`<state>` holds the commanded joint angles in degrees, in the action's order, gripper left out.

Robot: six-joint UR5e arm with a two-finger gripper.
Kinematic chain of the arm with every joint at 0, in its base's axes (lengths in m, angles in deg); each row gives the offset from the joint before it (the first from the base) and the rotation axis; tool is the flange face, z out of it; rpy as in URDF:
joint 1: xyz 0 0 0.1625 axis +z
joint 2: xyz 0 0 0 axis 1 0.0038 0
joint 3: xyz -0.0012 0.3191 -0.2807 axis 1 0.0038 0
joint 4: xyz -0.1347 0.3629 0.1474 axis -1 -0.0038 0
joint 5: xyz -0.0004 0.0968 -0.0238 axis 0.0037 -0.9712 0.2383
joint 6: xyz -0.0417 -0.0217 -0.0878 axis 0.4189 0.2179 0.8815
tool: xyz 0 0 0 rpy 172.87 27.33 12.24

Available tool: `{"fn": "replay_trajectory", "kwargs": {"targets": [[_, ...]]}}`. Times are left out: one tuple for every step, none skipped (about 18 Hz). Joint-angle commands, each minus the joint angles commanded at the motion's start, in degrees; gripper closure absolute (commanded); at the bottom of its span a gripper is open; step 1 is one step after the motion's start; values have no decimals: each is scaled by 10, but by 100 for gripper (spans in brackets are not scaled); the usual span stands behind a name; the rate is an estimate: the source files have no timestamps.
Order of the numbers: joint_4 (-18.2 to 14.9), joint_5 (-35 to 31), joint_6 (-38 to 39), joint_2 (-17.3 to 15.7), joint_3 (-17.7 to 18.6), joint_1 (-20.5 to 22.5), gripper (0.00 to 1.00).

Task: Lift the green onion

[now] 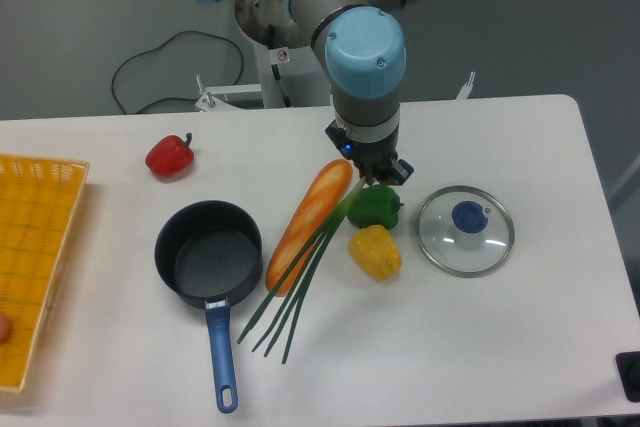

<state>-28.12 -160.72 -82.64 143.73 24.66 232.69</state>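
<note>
The green onion (300,282) is over by the gripper, its pale end running up to it and its dark green leaves fanning out toward the lower left, beside the baguette (308,224). My gripper (370,179) hangs straight down over the pale end of the onion, between the baguette's top and the green bell pepper (377,207). The fingertips are hidden under the gripper body. I cannot tell how the jaws stand or whether they touch the onion.
A yellow bell pepper (375,252) sits just right of the onion stalks. A black pot with a blue handle (208,255) stands to the left. A glass lid (465,230) lies at the right. A red pepper (169,156) and a yellow basket (35,257) are further left.
</note>
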Motion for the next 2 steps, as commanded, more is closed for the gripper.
{"fn": "replay_trajectory", "kwargs": {"targets": [[0, 0, 0, 0, 0, 0, 100], [0, 0, 0, 0, 0, 0, 100]]}}
